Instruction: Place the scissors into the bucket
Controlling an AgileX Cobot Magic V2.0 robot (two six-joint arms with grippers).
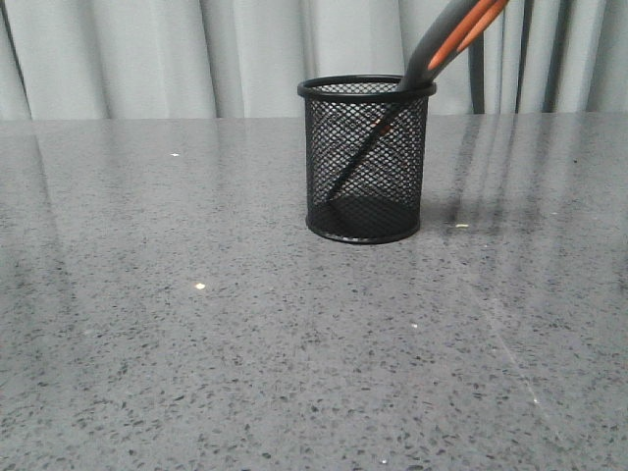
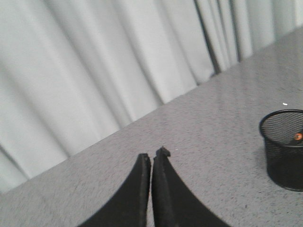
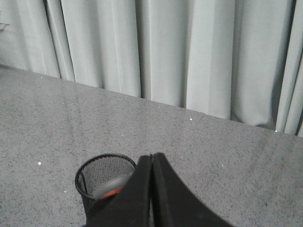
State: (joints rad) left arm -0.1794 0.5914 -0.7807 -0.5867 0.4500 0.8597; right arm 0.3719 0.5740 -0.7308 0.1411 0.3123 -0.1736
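Front view first: the bucket (image 1: 366, 162) is standing upright on the grey speckled desk (image 1: 196, 334), a little right of centre, with the pale curtain (image 1: 147, 54) hanging behind it. The scissors (image 1: 446, 44) are sitting inside it, blades down and showing through the mesh, slanting from the floor of the bucket up toward the right. The dark handles with their orange lining are leaning on the right side of the rim and poking out past the top edge of the picture. No arm is showing in this view.

Over on the left wrist camera, the left hand (image 2: 151, 158) is hanging above bare desk with its two black fingers pressed together, only a hairline seam between them, and nothing held. The bucket is sitting well apart from it at the edge of the frame, a spot of orange peeking out inside the rim.

On the right wrist camera, the right hand (image 3: 151, 158) is showing the same picture: fingers closed tight against each other, gripping nothing. The bucket is lying just beside and below the fingers, partly hidden by them, and a blurred grey-and-orange handle is resting inside its mouth. Neither hand is touching the scissors or the bucket.
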